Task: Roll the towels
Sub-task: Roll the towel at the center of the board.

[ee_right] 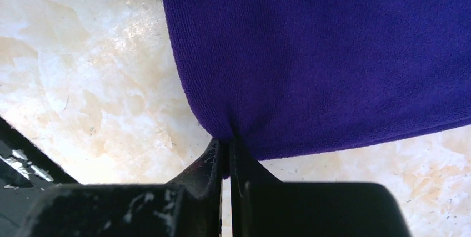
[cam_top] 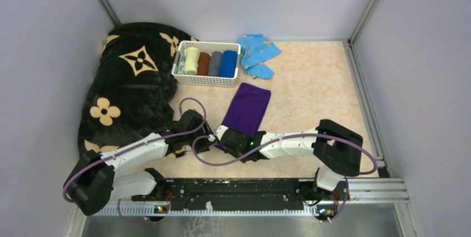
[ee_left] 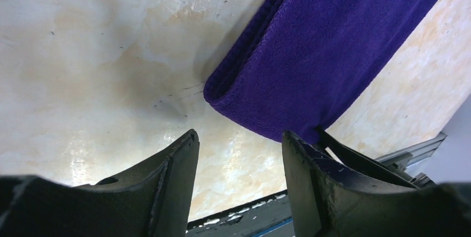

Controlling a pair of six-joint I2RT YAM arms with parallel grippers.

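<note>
- Currently the purple towel (cam_top: 248, 106) lies flat in the middle of the surface (cam_top: 322, 81), long axis running near edge to far edge; its near short end sits at both wrists.
- Right pincer (ee_right: 225, 144) clenched on that near hem, cloth puckered at the jaws; a roll would run away from it, toward the far edge.
- Left pincer (ee_left: 239, 137) released, just beside the near left corner, not touching.
- Top view: wrists cover the near end; how many layers are gripped, cannot tell.

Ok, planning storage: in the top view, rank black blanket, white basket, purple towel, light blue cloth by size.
Largest: black blanket
Next: white basket and purple towel, too close to rank; towel's near end is hidden
Smallest: light blue cloth
</note>
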